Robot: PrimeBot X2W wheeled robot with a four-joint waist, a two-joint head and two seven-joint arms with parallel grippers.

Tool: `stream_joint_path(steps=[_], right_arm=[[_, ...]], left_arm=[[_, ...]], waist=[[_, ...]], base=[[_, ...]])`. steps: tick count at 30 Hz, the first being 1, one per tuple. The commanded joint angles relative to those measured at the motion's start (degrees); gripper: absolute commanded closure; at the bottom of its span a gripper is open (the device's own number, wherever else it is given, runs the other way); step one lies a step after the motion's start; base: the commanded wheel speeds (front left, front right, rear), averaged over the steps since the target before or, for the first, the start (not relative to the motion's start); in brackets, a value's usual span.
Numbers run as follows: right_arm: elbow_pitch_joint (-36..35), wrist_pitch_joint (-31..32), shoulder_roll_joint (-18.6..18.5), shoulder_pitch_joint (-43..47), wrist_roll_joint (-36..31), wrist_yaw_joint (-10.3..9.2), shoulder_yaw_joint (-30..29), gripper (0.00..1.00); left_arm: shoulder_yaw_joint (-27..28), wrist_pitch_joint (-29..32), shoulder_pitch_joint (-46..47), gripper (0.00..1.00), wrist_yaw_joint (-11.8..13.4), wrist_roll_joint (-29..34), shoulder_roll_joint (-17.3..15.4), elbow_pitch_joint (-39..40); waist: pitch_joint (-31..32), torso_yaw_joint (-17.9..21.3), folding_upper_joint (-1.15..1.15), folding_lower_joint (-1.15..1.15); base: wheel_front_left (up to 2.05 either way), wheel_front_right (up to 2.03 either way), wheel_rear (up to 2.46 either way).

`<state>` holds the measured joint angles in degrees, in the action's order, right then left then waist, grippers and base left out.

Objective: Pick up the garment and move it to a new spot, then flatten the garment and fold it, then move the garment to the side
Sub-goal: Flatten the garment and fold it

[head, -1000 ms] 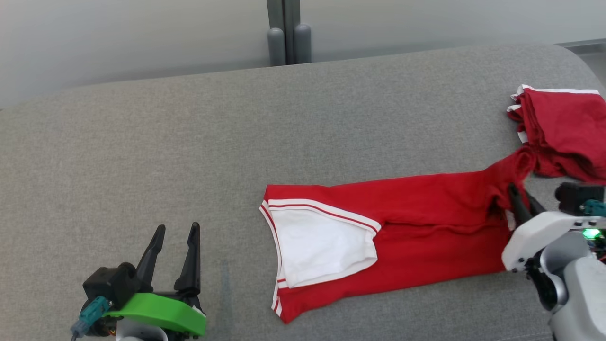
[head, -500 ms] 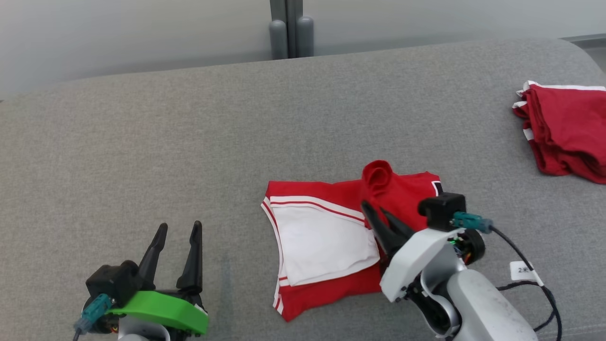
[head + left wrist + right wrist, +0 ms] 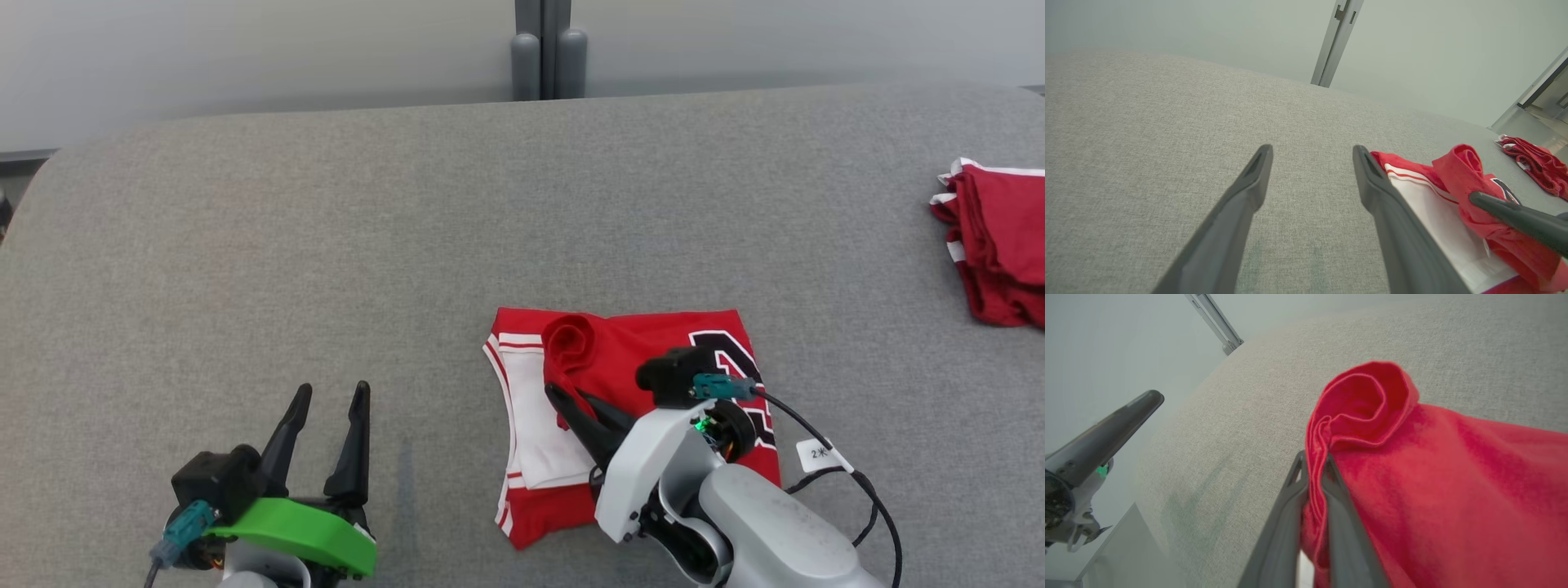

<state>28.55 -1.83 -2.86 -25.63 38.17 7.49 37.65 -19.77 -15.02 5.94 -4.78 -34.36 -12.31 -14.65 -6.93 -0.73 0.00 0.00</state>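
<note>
The red garment (image 3: pixel 645 347), with white trim and a white lining, lies folded over itself on the grey padded surface (image 3: pixel 326 245). Black lettering shows on its top layer. My right gripper (image 3: pixel 567 398) is shut on a rolled edge of the red fabric and holds it over the white part. In the right wrist view the right gripper (image 3: pixel 1312 459) pinches the garment (image 3: pixel 1433 477) just below the curl. My left gripper (image 3: pixel 332 392) rests open to the left of the garment, apart from it. Nothing is between the fingers of the left gripper (image 3: pixel 1312 151), and the garment (image 3: pixel 1455 171) lies to its right.
A second pile of red cloth (image 3: pixel 1000 245) lies at the far right edge of the surface. A grey post (image 3: pixel 547 49) stands behind the surface against a pale wall. Bare grey surface stretches to the left and the back.
My right gripper has carried the garment's right end leftward over the rest, folding it to about half its length. The left gripper has stayed put. The head camera has shifted slightly.
</note>
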Motion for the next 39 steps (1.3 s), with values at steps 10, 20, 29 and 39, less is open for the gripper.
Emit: stream_joint_path(steps=[10,20,29,39], right_arm=[[4.4,-4.0,-0.2,-4.2,8.6,-0.02,6.0,0.00],[11.1,-11.8,-0.2,-8.7,1.4,-0.02,-0.6,0.00],[8.9,-13.3,-1.5,-4.8,-13.7,-0.02,-15.9,0.00],[-2.9,-13.4,-0.5,9.2,-26.0,-0.02,-30.2,0.00]], left_arm=[[-0.6,-0.2,0.7,0.00,-0.6,0.8,0.8,-1.2],[-0.7,-0.2,1.2,0.00,-0.7,2.1,2.2,-0.8],[2.3,-0.2,-0.8,0.00,0.1,5.3,4.9,-0.2],[7.4,-0.2,-5.2,0.00,-0.1,9.3,7.0,1.2]], waist=[[1.2,-0.5,0.00,0.00],[3.1,1.6,0.00,0.00],[6.2,4.0,0.00,0.00],[7.4,5.0,0.00,0.00]], base=[[0.00,0.00,0.00],[0.00,0.00,0.00],[0.00,0.00,0.00],[0.00,0.00,0.00]])
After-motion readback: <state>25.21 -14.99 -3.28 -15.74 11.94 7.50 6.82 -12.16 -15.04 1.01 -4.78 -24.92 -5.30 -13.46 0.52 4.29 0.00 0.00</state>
